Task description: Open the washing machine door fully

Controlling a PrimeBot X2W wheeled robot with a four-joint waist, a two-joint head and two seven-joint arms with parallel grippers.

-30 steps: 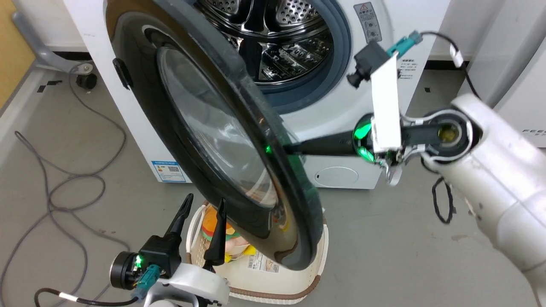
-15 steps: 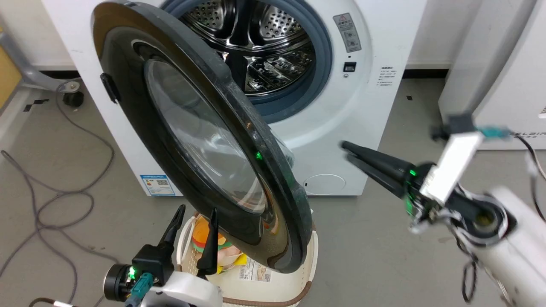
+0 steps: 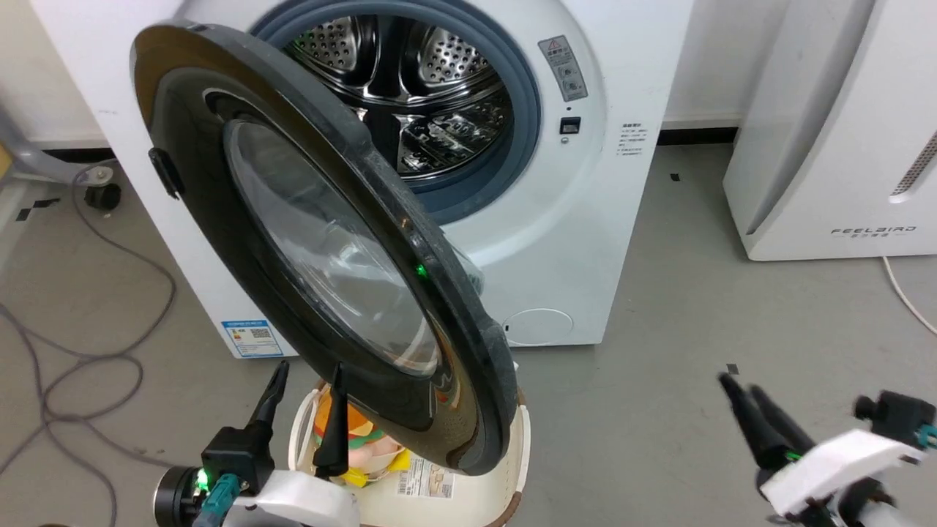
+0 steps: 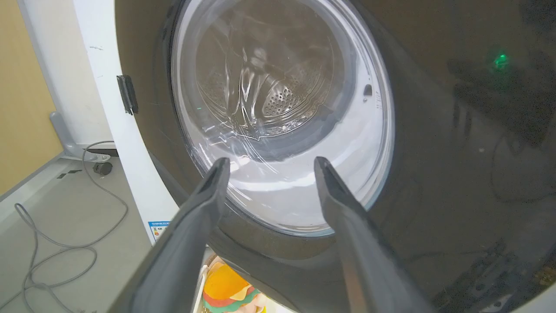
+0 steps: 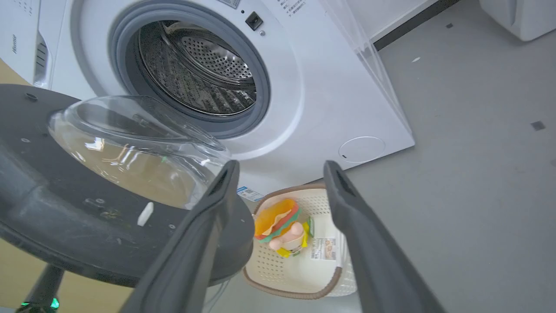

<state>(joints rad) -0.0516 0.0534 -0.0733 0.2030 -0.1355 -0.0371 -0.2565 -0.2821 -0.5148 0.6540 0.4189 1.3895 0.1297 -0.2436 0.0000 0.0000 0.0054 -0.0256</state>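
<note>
The round black door (image 3: 322, 249) of the washing machine (image 3: 556, 241) hangs roughly half open, its glossy outer face just beyond the tips of the left claw (image 3: 306, 369), which is spread and empty below the door's lower rim. The right claw (image 3: 739, 386), also spread and holding nothing, sits low and well apart from the door's free edge. To finish well, one claw probably should press the inner rim near that edge and follow the hinge's arc, the left claw clearing the swing.
</note>
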